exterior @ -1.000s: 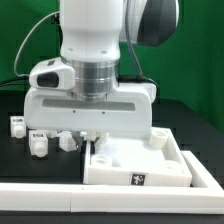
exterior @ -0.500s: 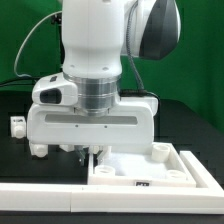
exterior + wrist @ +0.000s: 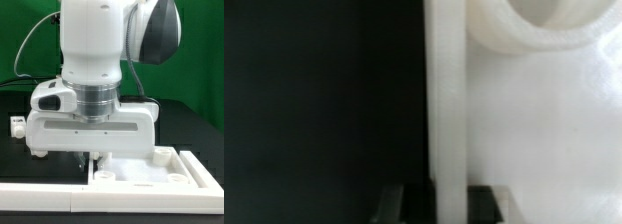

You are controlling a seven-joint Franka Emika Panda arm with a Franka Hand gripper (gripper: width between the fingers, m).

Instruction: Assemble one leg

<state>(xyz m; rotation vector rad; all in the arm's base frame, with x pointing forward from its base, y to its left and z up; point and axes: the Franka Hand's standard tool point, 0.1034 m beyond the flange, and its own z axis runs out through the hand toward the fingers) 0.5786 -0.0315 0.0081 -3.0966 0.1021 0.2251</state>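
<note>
Pincer (image 3: pixel 93 158) low at white panel (image 3: pixel 150 180), fingertips (image 3: pixel 397 198) pinching its raised rim (image 3: pixel 443 100) from both faces; dark table (image 3: pixel 50 168) borders the rim's outer face; leg (image 3: pixel 17 126) on table at exterior view's left, apart from panel.

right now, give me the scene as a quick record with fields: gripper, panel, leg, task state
gripper: low over the table, jaws astride the white panel's rim, pads against both sides
white panel: flat on the black table, visible corner holes empty
leg: loose at the exterior view's left, apart from the panel, untouched
task state: no leg fitted yet
</note>
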